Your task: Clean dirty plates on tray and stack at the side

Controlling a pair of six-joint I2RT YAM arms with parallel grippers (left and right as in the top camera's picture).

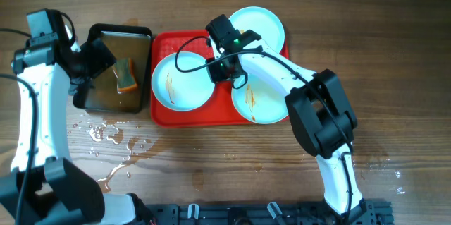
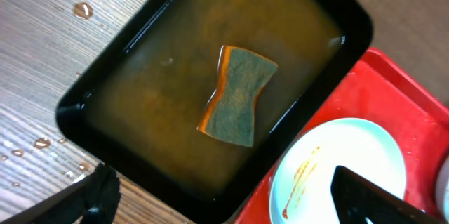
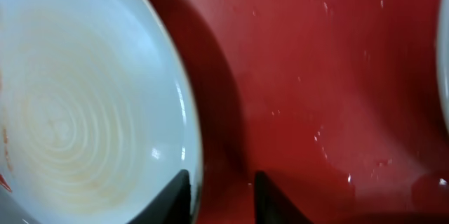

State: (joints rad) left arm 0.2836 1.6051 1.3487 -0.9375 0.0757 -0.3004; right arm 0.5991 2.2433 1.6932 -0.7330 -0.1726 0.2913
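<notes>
Three pale plates lie on the red tray [image 1: 220,110]. The left plate [image 1: 180,82] and the front right plate [image 1: 262,101] carry brown smears. The back right plate [image 1: 259,27] hangs over the tray's far rim. My right gripper [image 1: 219,70] is closing at the left plate's right edge. In the right wrist view its jaws [image 3: 221,197] straddle that plate's rim [image 3: 84,97], one finger over the plate and one over the tray [image 3: 323,76]. My left gripper [image 1: 95,60] is open and empty above the black pan.
The black pan [image 1: 127,30] left of the tray holds brownish water and a green and orange sponge [image 1: 126,75], which also shows in the left wrist view [image 2: 238,97]. Water drops [image 1: 113,137] lie on the wooden table in front of the pan.
</notes>
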